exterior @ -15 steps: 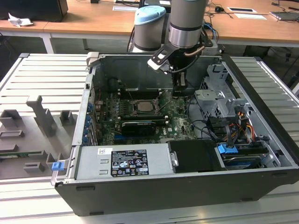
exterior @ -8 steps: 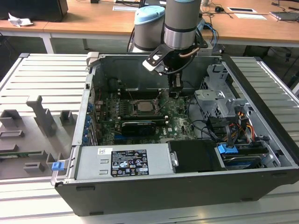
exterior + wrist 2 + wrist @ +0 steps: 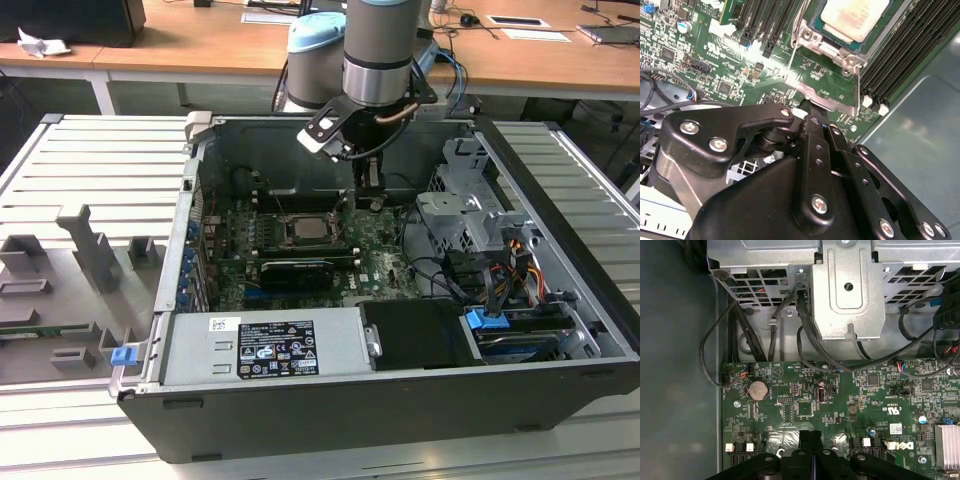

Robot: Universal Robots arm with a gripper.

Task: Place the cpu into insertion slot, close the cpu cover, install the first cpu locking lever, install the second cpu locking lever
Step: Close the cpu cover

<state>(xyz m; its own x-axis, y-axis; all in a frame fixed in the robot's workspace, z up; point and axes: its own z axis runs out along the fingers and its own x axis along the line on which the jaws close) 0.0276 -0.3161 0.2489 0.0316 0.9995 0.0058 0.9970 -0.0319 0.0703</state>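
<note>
Here, cpu (image 3: 854,17) seated, gripper (image 3: 822,125) by cpu cover (image 3: 834,96)

One cpu (image 3: 855,17), one cpu cover (image 3: 832,102), one motherboard (image 3: 840,405), one computer case (image 3: 300,410).

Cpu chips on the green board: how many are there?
1. The cpu sits in the middle of the motherboard, on the exterior view's left of the claw. The claw hides some of the board.
</note>
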